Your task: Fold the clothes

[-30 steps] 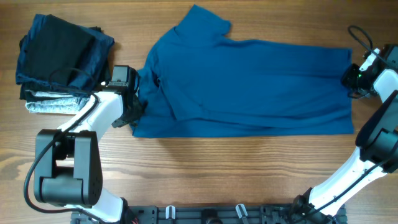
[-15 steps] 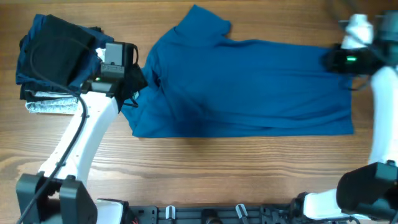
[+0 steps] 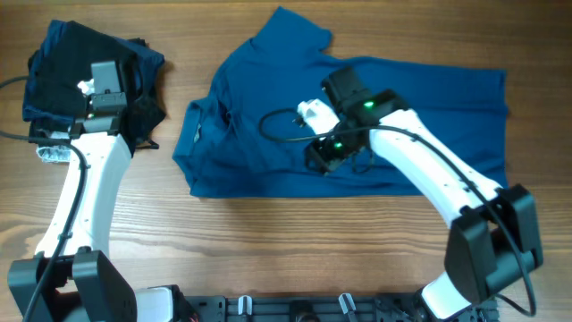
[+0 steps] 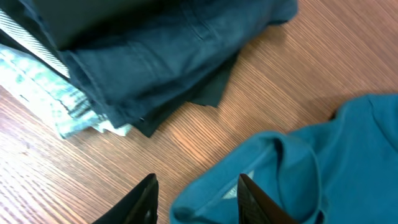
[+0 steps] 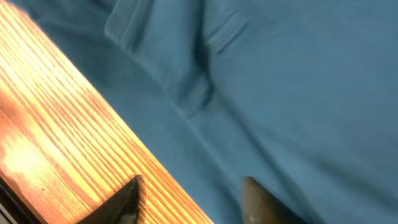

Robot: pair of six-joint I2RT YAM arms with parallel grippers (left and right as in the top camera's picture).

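The clothes, a medium-blue polo shirt [image 3: 393,116], lie flat across the middle of the table with the collar end to the left. My left gripper [image 3: 147,116] hovers between the shirt's collar edge and the dark pile. In the left wrist view the left gripper [image 4: 199,202] is open, with wood and the shirt's collar edge [image 4: 298,168] under it and nothing held. My right gripper [image 3: 326,154] sits over the shirt's middle near its front edge. In the right wrist view the right gripper [image 5: 193,202] is open above the shirt [image 5: 280,93] and the wood beside it.
A pile of dark folded garments [image 3: 71,72] lies at the far left, seen close up in the left wrist view [image 4: 155,56]. A pale striped garment [image 3: 54,154] sticks out beneath the pile. Bare wooden table [image 3: 295,241] runs along the front.
Both grippers let go of the shirt and opened. The left moved off the collar end toward the pile. The right swung from the shirt's right end to its middle.
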